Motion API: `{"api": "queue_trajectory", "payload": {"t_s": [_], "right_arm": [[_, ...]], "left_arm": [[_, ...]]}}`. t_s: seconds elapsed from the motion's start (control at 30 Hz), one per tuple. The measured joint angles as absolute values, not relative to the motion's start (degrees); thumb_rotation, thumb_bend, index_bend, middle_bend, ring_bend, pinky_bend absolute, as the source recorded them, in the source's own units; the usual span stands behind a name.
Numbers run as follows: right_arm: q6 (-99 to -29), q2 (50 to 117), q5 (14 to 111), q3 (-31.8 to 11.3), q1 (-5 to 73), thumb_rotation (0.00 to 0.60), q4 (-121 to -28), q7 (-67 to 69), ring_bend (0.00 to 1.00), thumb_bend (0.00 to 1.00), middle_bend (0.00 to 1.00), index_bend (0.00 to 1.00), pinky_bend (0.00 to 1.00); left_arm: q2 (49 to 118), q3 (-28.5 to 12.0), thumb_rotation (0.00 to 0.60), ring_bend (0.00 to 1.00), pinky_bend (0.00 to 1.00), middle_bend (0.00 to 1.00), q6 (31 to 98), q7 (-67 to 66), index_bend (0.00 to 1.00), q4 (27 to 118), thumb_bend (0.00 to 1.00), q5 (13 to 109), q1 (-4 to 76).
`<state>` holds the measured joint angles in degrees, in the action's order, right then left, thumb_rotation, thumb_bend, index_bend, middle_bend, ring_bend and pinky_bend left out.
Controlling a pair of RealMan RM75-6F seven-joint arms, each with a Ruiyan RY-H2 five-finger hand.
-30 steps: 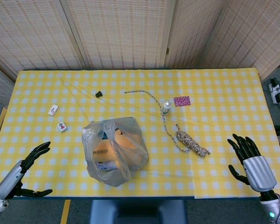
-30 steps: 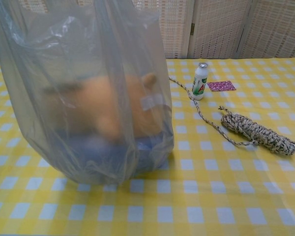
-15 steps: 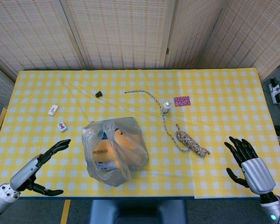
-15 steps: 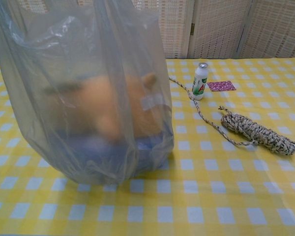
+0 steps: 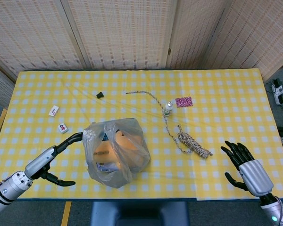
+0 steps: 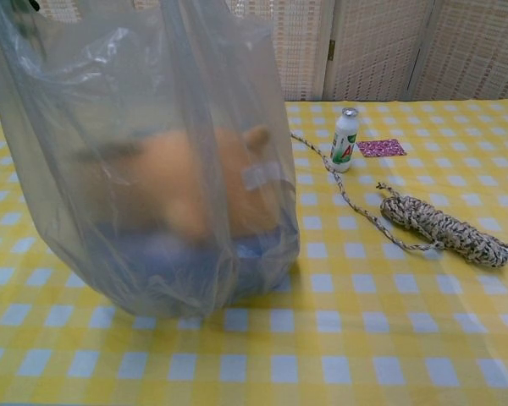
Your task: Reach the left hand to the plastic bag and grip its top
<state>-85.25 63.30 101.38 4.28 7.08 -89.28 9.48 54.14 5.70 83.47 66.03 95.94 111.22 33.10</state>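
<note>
Almost at the plastic bag (image 5: 115, 151), left hand (image 5: 61, 157) with fingers spread empty to take its top; right hand (image 5: 245, 167) splayed, idle.

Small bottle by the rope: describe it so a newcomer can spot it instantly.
On the yellow checked table, look beyond the plastic bag, toward the screens. The bottle stands upright beside a pink patterned card, touching the rope strand. It is the only white, upright thing there.

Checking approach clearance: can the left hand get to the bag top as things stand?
Probably yes. The left hand is open, fingertips right beside the bag, with only bare table between; the small tile lies off its path.
</note>
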Motion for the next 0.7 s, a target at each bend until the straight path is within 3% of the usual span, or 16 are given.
{"api": "queue_trajectory", "payload": {"t_s": [0.7], "right_arm": [[-84.24,63.11,100.82,4.71,7.74,0.6,-89.38,10.38,0.0,0.4,0.0,0.0,0.0]], "left_arm": [[53.39,4.07,0.6,0.0,0.06,0.0,76.9,64.08,0.0,101.21,0.09,110.34,39.94]]}}
